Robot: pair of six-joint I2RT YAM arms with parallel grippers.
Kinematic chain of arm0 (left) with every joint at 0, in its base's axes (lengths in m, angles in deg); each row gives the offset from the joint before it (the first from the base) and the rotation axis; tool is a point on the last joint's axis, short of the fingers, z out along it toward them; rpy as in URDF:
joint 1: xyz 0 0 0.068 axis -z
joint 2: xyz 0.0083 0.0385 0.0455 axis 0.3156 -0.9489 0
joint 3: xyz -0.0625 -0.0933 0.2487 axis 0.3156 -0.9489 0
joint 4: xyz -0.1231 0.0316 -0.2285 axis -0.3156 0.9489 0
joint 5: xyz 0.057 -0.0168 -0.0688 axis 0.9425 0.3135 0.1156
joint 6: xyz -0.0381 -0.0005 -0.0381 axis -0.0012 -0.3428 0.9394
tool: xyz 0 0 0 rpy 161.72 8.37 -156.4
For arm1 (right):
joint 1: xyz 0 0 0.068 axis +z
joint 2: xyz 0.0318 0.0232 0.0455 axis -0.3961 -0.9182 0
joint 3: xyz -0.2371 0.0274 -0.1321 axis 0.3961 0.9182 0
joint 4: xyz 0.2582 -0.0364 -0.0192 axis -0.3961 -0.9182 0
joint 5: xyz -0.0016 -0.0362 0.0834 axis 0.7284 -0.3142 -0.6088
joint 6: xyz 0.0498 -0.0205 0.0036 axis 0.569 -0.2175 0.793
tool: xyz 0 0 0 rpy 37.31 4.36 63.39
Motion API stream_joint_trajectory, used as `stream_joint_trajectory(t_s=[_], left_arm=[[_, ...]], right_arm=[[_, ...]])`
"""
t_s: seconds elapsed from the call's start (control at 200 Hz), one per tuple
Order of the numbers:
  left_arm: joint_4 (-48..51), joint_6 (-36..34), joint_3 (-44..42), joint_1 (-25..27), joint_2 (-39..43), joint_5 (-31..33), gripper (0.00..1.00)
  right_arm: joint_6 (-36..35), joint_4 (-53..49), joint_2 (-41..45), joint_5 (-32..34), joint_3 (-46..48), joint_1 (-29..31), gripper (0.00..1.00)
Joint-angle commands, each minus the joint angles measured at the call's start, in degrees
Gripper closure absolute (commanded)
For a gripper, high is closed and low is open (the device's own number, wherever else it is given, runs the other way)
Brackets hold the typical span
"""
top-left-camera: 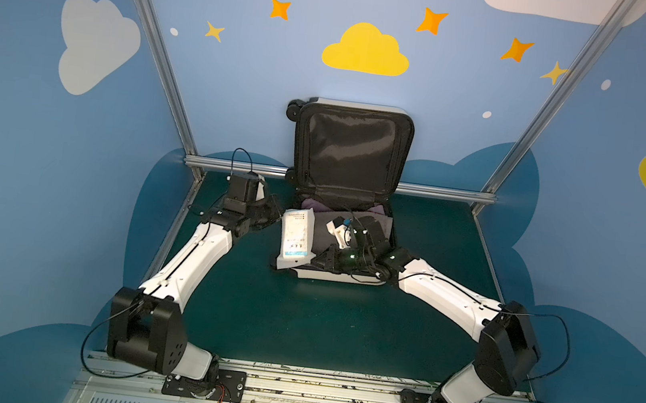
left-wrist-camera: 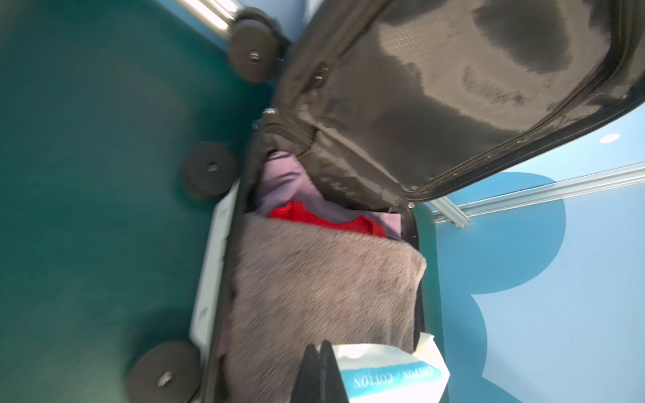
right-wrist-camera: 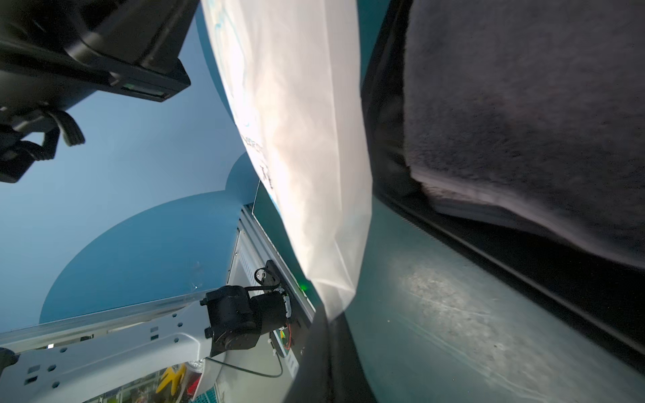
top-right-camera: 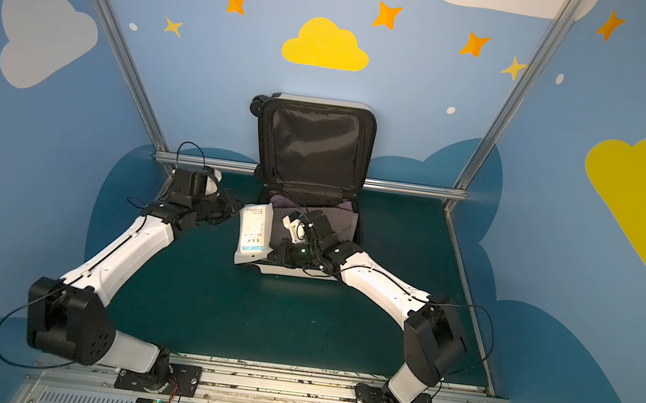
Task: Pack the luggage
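The luggage [top-left-camera: 341, 278] lay open at the back middle of the green table [top-left-camera: 297, 325]. Its black-lined lid [top-left-camera: 351, 147] stood upright against the blue wall, and its cream shell sat flat on the table. In the left wrist view we saw black wheels [left-wrist-camera: 209, 169] along its side. Inside, a grey fuzzy towel [left-wrist-camera: 321, 296] covered most of the lower half. A purple cloth [left-wrist-camera: 289, 181] and a red cloth [left-wrist-camera: 324, 218] showed past the towel's edge, near the hinge.

A white packet [top-left-camera: 296, 233] printed "COTTON" stood tilted over the left rim of the luggage, beside the towel, in both top views.

The right gripper [top-left-camera: 299, 261] reached across the front of the luggage to the packet's near end. In its wrist view the packet [right-wrist-camera: 307, 139] narrowed down into the clenched right gripper [right-wrist-camera: 326, 335], so we took it as grasping that end seam.

The left gripper [top-left-camera: 275, 215] sat at the packet's far left edge. In its wrist view the left gripper [left-wrist-camera: 318, 366] was clenched, fingers [left-wrist-camera: 328, 370] pressed together and the packet [left-wrist-camera: 391, 377] just against them. We could not tell whether any of the wrapper was pinched between them.
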Motion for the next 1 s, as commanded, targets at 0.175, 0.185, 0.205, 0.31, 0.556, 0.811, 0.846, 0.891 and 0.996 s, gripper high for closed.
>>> stream_joint_trajectory(t_s=[0.175, 0.185, 0.205, 0.31, 0.556, 0.811, 0.846, 0.891, 0.996], left_arm=[[-1.4, 0.6, 16.6, 6.2, -18.0, 2.5, 0.97], [-1.4, 0.7, 17.3, 6.5, -18.8, 2.4, 0.97], [-1.2, 0.7, 18.7, 6.7, -20.3, 2.3, 0.97], [0.3, 0.6, 26.0, 8.2, -27.5, 2.3, 0.97], [4.4, 0.3, 37.8, 9.6, -38.9, 2.6, 0.97], [7.9, -0.8, 42.3, 9.6, -42.5, 3.1, 0.77], [8.5, -1.2, 42.8, 9.5, -42.4, 3.4, 0.68], [9.1, -1.7, 43.1, 9.3, -42.3, 3.8, 0.55], [10.2, -2.8, 43.2, 8.9, -41.0, 4.6, 0.21]], right_arm=[[-4.1, -5.7, 3.1, -5.6, 2.3, -10.5, 1.00], [-4.2, -5.9, 3.1, -5.8, 2.4, -10.9, 1.00], [-4.5, -6.1, 3.1, -6.1, 2.5, -11.7, 1.00], [-5.3, -6.9, 2.5, -8.0, 3.3, -15.5, 1.00], [-6.2, -6.7, -0.6, -10.6, 4.8, -20.6, 1.00], [-5.7, -5.6, -0.9, -11.4, 6.3, -23.0, 1.00], [-5.9, -6.2, -0.6, -11.4, 5.7, -23.0, 1.00], [-6.3, -7.0, -0.4, -11.4, 4.9, -23.1, 1.00], [-6.8, -8.9, 0.0, -11.4, 2.1, -23.1, 0.99]])
